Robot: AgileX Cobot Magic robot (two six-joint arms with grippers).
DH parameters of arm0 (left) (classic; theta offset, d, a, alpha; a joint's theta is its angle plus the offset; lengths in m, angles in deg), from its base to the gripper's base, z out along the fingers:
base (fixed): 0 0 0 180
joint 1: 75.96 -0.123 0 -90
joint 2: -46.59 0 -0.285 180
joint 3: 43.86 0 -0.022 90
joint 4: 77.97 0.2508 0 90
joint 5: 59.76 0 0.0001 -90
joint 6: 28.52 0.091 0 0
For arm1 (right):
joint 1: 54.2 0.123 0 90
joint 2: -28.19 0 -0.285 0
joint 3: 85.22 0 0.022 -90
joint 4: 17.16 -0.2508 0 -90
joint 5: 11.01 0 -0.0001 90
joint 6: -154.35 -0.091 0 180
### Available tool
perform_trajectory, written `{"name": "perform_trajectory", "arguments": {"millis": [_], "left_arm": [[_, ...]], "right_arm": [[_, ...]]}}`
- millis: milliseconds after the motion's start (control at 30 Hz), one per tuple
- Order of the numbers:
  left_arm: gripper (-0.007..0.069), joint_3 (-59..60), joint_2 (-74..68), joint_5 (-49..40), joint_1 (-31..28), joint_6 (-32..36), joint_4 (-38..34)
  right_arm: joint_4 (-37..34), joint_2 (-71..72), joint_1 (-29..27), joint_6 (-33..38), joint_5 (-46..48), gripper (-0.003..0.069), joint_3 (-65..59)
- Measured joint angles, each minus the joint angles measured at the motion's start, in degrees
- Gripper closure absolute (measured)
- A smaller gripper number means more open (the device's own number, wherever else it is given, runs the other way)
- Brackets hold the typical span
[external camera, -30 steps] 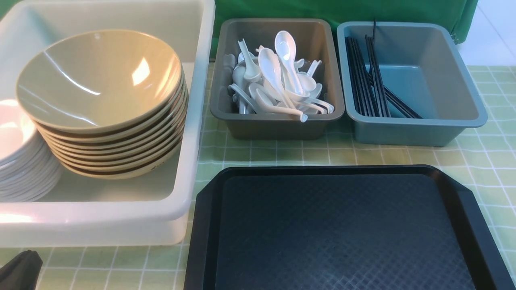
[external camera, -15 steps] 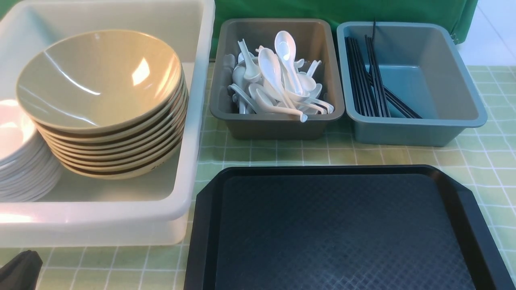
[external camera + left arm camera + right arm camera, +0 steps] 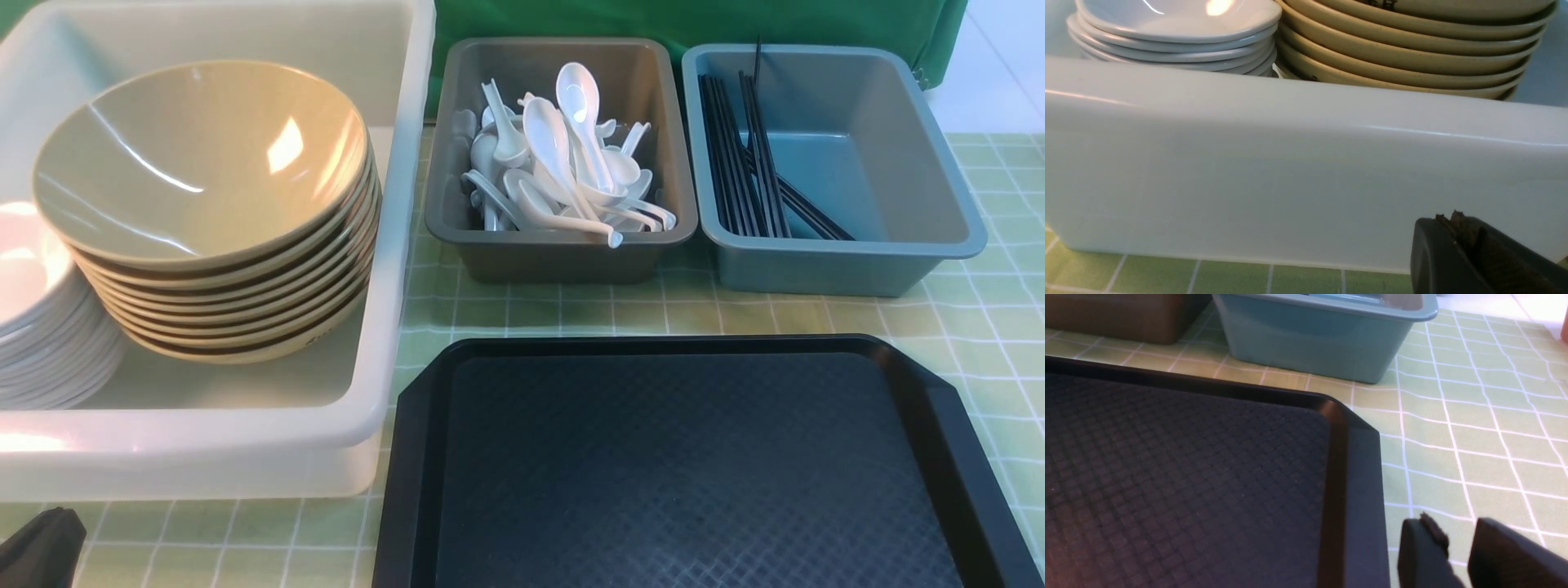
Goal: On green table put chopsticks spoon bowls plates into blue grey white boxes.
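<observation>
The white box (image 3: 384,269) at the left holds a stack of tan bowls (image 3: 204,163) and a stack of white plates (image 3: 33,327). The grey box (image 3: 563,257) holds several white spoons (image 3: 563,155). The blue box (image 3: 849,265) holds black chopsticks (image 3: 747,155). My left gripper (image 3: 1457,218) is shut and empty, low in front of the white box's near wall (image 3: 1290,163); only its dark tip (image 3: 41,547) shows in the front view. My right gripper (image 3: 1457,526) is slightly open and empty, over the tablecloth beside the tray's right edge. It is out of the front view.
A black tray (image 3: 694,465) with nothing on it lies at the front centre, also in the right wrist view (image 3: 1188,477). Green checked tablecloth (image 3: 996,327) shows to the right of the tray. A green curtain (image 3: 694,20) hangs behind the boxes.
</observation>
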Motion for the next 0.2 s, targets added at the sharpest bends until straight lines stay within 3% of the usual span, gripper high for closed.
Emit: {"name": "perform_trajectory", "arguments": {"millis": [200], "left_arm": [[0.0626, 0.0, 0.0, 0.0, 0.0, 0.0, 0.0]], "right_arm": [[0.0, 0.0, 0.0, 0.0, 0.0, 0.0464, 0.0]]}}
